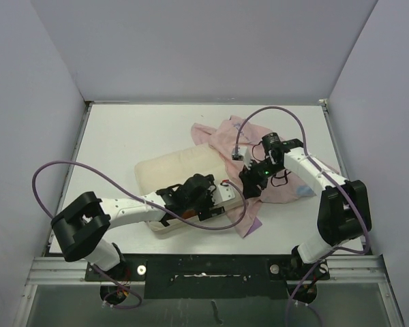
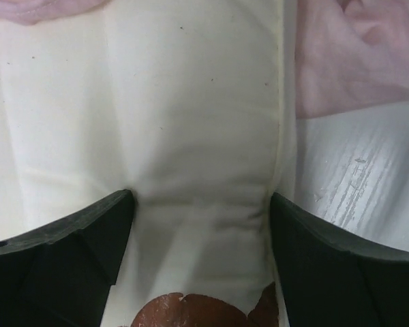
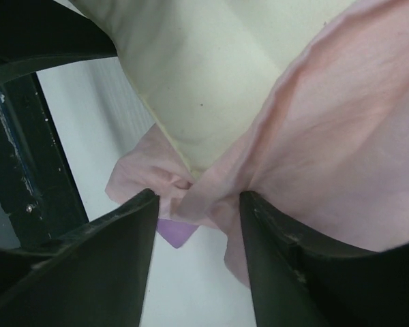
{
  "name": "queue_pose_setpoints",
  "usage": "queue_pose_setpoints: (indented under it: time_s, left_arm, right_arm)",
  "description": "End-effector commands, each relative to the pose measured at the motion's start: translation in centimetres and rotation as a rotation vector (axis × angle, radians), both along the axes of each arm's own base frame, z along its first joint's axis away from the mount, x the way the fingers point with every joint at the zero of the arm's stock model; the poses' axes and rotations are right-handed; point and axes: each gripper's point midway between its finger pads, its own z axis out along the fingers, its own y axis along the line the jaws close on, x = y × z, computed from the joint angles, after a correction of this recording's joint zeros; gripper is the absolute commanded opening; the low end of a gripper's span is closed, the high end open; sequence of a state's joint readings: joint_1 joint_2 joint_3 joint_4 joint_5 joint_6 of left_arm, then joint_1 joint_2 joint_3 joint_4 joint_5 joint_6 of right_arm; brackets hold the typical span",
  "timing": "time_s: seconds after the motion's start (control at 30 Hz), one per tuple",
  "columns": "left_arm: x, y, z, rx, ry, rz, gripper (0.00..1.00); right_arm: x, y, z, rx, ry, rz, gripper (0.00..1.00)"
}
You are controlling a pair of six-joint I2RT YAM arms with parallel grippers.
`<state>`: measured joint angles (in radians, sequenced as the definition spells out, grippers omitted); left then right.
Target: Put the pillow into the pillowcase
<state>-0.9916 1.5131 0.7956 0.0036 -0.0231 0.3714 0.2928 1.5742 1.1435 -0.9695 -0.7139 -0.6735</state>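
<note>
- As the top view shows, the pillow [image 1: 170, 170] lies on the table [image 1: 123, 136] in front of the left arm, and its right end touches the pillowcase [image 1: 215, 136] or goes a little under its edge; how deep it is inside, I cannot tell.
- The pillowcase is spread in loose folds on the right half of the table, with the pale pink side mostly up.
- The left gripper [image 2: 199, 201] is closing around a plump ridge of the pillow. The cream cloth makes small creases between the two fingers [image 2: 61, 252], and the brown bear print [image 2: 191, 310] is just below them.
- The right gripper [image 3: 199, 201] is closing on a bunched fold at the edge of the pillowcase, just beside the corner of the pillow.
- I judge the pillow to be light, soft and springy. It will sink under the fingers and bend in the middle when it is pushed, so a hold close to the leading end gives better control.
- The pillowcase looks thin and limp, with no stiffness of its own. It is best taken at the hem of the opening, one layer only, and lifted to keep the mouth open.
- The risk, I think, is that both layers are pinched together and the mouth is closed.
</note>
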Motion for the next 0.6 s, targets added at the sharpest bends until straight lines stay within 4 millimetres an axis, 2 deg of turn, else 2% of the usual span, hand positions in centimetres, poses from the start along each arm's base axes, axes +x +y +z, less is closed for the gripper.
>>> queue_pose_setpoints:
  time_s: [0.0, 0.07, 0.13, 0.17, 0.2, 0.23, 0.3, 0.33, 0.4, 0.5, 0.57]
  left_arm:
    - [2.7, -0.1, 0.6, 0.018, -0.072, 0.102, 0.69]
    - [2.5, -0.6, 0.5, 0.003, -0.053, 0.087, 0.45]
    - [2.6, -1.1, 1.1, -0.031, -0.036, 0.085, 0.12]
    - [2.7, -1.4, 1.7, -0.059, -0.024, 0.084, 0.02]
    - [2.8, -1.6, 2.5, -0.096, -0.007, 0.074, 0.0]
    - [2.9, -1.9, 3.8, -0.151, 0.011, 0.067, 0.0]
    - [3.7, -2.3, 7.0, -0.295, 0.063, 0.073, 0.0]
    - [4.3, -2.2, 8.7, -0.368, 0.088, 0.082, 0.0]
    - [5.5, -2.0, 12.2, -0.496, 0.108, 0.084, 0.0]
    - [7.0, -1.4, 16.6, -0.638, 0.091, 0.085, 0.0]
    - [7.8, -1.0, 18.6, -0.714, 0.086, 0.097, 0.0]
  right_arm:
    - [1.7, 0.2, -0.1, -0.05, -0.057, -0.065, 0.44]
    - [1.8, 0.8, 0.3, -0.034, -0.053, -0.055, 0.25]
    - [1.8, 1.9, 1.8, 0.018, -0.045, -0.032, 0.11]
    - [1.9, 2.6, 2.9, 0.06, -0.041, -0.016, 0.07]
    - [2.3, 3.3, 4.3, 0.105, -0.043, -0.001, 0.03]
    - [3.0, 4.4, 6.8, 0.174, -0.065, 0.023, 0.0]
    - [3.4, 6.3, 10.1, 0.284, -0.055, 0.058, 0.0]
    - [4.1, 7.5, 12.6, 0.343, -0.084, 0.082, 0.0]
    - [4.6, 9.6, 15.6, 0.423, -0.103, 0.122, 0.0]
    - [4.7, 12.2, 18.4, 0.496, -0.114, 0.164, 0.0]
    - [4.6, 13.2, 18.8, 0.513, -0.102, 0.171, 0.0]
